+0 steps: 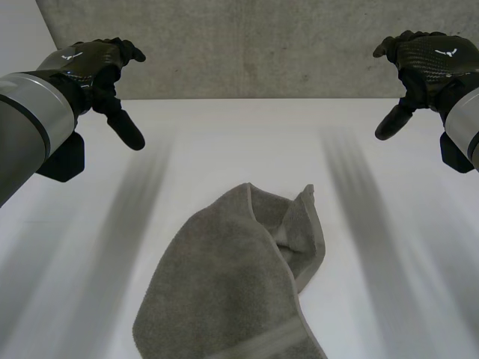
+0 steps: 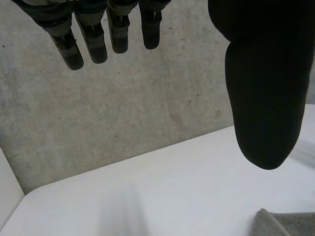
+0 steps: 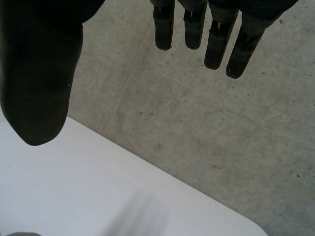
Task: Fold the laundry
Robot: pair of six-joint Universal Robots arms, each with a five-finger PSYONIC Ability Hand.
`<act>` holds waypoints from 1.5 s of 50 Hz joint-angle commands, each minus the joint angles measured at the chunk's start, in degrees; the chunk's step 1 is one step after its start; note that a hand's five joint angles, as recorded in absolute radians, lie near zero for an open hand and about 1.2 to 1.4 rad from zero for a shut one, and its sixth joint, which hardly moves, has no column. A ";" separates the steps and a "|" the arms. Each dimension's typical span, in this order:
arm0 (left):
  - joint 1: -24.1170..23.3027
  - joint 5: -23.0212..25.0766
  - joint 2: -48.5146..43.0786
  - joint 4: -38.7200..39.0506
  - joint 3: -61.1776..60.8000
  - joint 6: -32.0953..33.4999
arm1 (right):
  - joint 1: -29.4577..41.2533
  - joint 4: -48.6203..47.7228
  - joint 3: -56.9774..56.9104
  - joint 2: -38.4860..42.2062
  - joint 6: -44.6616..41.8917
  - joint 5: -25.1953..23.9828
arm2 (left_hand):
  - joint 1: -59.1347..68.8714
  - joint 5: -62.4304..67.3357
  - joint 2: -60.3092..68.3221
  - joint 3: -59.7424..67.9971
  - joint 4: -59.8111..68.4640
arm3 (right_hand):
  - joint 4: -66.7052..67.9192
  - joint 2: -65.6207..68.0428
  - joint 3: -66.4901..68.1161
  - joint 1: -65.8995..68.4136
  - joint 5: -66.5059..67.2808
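Note:
A grey towel (image 1: 232, 284) lies crumpled on the white table (image 1: 374, 247), near its front middle, with one corner standing up toward the far side. My left hand (image 1: 93, 67) hovers high at the far left, open, fingers relaxed and holding nothing. My right hand (image 1: 430, 63) hovers high at the far right, open and empty as well. Both hands are well apart from the towel. In the left wrist view my left hand's fingers (image 2: 93, 34) hang straight and a towel corner (image 2: 283, 223) lies below the thumb. The right wrist view has my right hand's straight fingers (image 3: 216, 34).
A grey concrete floor shows beyond the table's far edge. White tabletop (image 2: 147, 196) spreads on both sides of the towel.

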 commanded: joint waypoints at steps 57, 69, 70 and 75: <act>-13.81 8.04 -20.04 25.63 -14.77 9.58 | 1.41 -12.42 10.00 15.78 -34.62 -18.82 | 68.34 68.10 68.15 68.20 68.18 | 65.14 65.72 66.07 66.64 66.58; -5.46 6.88 2.11 27.12 -14.33 0.30 | 1.24 -17.63 9.92 -0.66 -17.45 -14.76 | 68.34 68.10 68.15 68.20 68.18 | 65.14 65.72 66.07 66.64 66.58; -5.11 7.41 4.05 27.21 -14.42 -2.69 | 1.24 -17.63 9.91 -0.68 -17.44 -14.76 | 68.34 68.10 68.15 68.20 68.18 | 65.14 65.72 66.07 66.64 66.58; -2.21 9.60 8.97 27.21 -14.85 -9.91 | 1.06 -17.54 9.74 -7.71 -16.30 -14.15 | 68.34 68.10 68.15 68.20 68.18 | 65.14 65.72 66.07 66.64 66.58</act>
